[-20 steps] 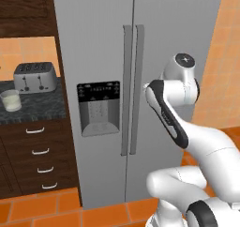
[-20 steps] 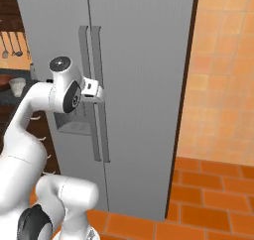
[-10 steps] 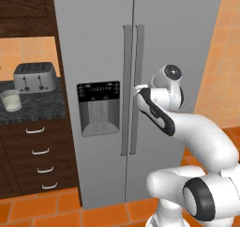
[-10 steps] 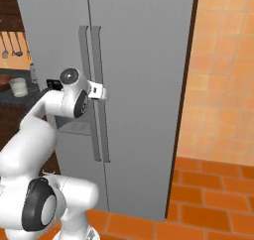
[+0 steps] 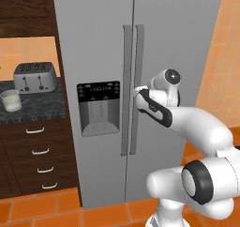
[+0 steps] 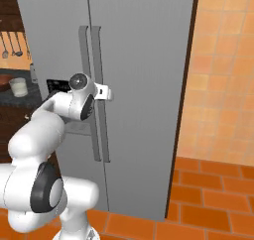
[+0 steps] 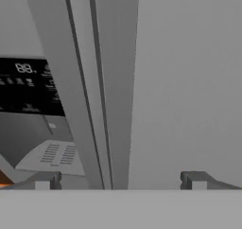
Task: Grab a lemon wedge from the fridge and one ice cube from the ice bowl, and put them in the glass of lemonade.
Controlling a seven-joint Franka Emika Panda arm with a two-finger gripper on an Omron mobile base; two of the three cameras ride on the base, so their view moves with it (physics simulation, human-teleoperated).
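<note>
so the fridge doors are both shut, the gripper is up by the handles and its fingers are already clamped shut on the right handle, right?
Not quite. The fridge doors are shut and the gripper is at the handles, but the hand view shows its fingers spread wide apart, open, with the right handle between them, not clamped.

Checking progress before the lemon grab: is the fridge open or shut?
Shut: both fridge doors sit flush, handles side by side, no gap.

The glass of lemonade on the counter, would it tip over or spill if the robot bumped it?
Probably not easily. The glass of lemonade looks short and wide, so it would likely slide rather than tip. It seems quite full, so a hard push might slosh some out. It stands by the toaster, far from the gripper, which is at the fridge.
</note>
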